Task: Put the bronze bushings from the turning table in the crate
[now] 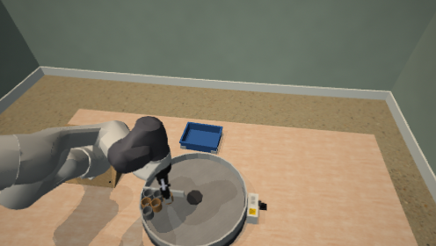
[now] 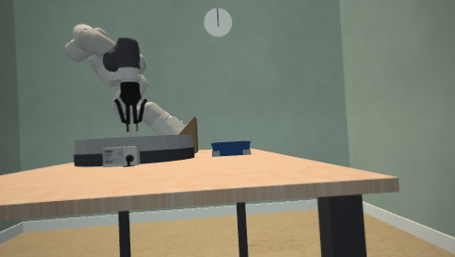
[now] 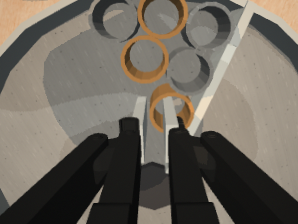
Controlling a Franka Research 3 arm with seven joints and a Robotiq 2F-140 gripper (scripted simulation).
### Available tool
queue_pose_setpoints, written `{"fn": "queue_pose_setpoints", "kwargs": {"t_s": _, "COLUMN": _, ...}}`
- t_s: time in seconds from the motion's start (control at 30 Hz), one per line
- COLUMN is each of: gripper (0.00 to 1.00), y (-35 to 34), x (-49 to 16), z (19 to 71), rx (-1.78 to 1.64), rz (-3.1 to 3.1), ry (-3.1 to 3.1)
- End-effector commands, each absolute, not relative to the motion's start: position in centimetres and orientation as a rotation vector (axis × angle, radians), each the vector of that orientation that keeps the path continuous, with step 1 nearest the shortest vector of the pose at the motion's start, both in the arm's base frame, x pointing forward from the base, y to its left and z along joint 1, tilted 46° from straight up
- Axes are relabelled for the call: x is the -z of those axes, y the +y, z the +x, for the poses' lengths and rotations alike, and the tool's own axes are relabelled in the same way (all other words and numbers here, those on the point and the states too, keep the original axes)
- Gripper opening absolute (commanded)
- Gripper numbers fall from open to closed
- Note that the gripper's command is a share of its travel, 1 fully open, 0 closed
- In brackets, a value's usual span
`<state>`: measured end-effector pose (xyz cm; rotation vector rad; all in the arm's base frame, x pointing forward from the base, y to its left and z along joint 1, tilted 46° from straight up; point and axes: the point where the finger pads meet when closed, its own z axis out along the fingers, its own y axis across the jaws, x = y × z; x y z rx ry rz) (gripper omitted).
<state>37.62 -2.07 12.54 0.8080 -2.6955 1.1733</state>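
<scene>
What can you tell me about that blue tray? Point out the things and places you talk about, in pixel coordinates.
The blue crate point(image 1: 202, 137) point(image 2: 231, 149) is a shallow, open-topped rectangular box, plastic by its look, with pale grey pieces at two lower corners. It sits upright on the wooden table, apart from the turntable. Nothing shows inside, and the gripper isn't touching it.
</scene>
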Motion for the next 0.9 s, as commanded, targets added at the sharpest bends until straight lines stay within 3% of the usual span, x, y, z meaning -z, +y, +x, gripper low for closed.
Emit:
{"fn": "queue_pose_setpoints", "kwargs": {"t_s": 0.0, "gripper": 0.1, "y": -2.05, "x": -12.46, "z": 37.7, "rx": -1.176, "rz": 0.806, "ry": -2.701}}
{"fn": "queue_pose_setpoints", "kwargs": {"t_s": 0.73, "gripper": 0.1, "y": -2.05, "x": -12.46, "z": 37.7, "rx": -1.176, "rz": 0.806, "ry": -2.701}}
{"fn": "queue_pose_setpoints", "kwargs": {"t_s": 0.77, "gripper": 0.0, "y": -2.05, "x": -12.46, "z": 37.7, "rx": -1.176, "rz": 0.806, "ry": -2.701}}
{"fn": "queue_pose_setpoints", "kwargs": {"t_s": 0.87, "gripper": 0.0, "y": -2.05, "x": -12.46, "z": 37.7, "rx": -1.176, "rz": 0.806, "ry": -2.701}}
